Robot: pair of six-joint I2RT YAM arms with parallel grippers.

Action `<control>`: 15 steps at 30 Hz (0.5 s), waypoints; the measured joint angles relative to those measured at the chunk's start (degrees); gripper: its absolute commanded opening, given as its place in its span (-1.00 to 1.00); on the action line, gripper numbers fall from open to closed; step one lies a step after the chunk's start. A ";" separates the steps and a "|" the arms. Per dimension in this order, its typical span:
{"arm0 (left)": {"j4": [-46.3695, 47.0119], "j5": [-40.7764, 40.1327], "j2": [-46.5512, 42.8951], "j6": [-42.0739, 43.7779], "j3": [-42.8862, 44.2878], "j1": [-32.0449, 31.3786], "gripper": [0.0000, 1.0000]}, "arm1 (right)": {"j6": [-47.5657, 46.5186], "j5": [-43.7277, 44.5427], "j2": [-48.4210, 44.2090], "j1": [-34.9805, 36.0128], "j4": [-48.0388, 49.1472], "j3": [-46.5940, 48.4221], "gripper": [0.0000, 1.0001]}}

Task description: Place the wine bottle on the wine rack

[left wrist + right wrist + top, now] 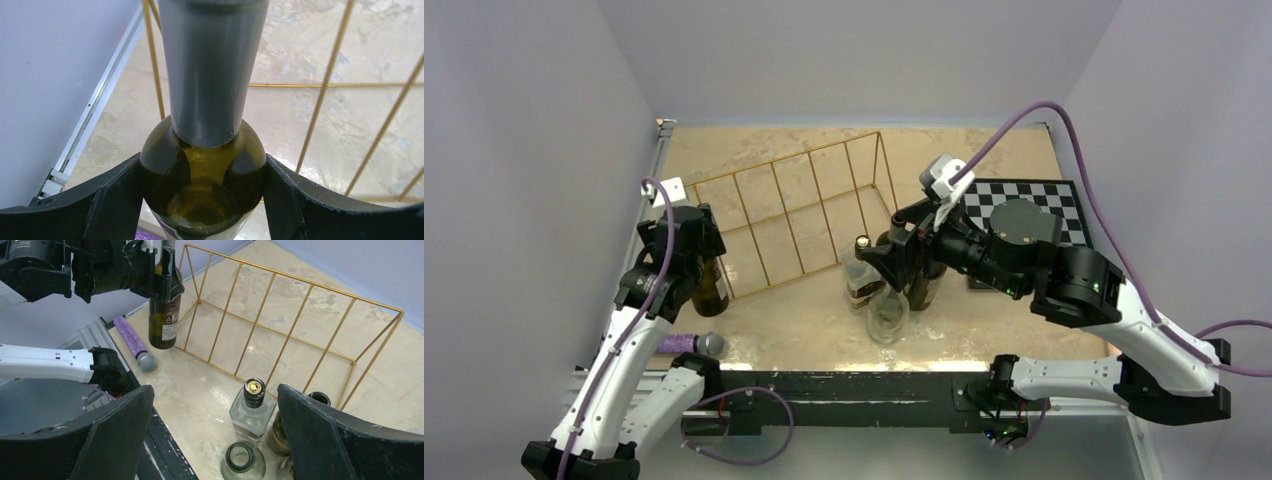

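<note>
By wine rack, olive wine bottle, grey-capped

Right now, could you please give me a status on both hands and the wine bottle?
Left hand shut on wine bottle, upright just outside wine rack. Right hand open above other bottles. Purple microphone lies beside wine bottle.

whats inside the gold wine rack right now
Only bare table shows between the wine rack wires, no bottle in it. The left gripper holds the wine bottle outside its end, covering a bit of that corner.
</note>
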 measured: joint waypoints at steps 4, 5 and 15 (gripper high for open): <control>1.44 -0.33 1.57 -0.81 0.00 2.84 -1.00 | 0.70 1.18 -3.34 0.00 0.48 -2.73 0.96; 1.73 -0.37 2.01 -0.94 0.00 3.02 -1.00 | 0.83 1.38 -3.82 0.00 0.57 -3.26 0.96; 6.19 -2.45 5.51 -3.21 -3.48 3.10 -1.00 | 1.09 2.64 -4.33 0.00 0.76 -5.42 0.96</control>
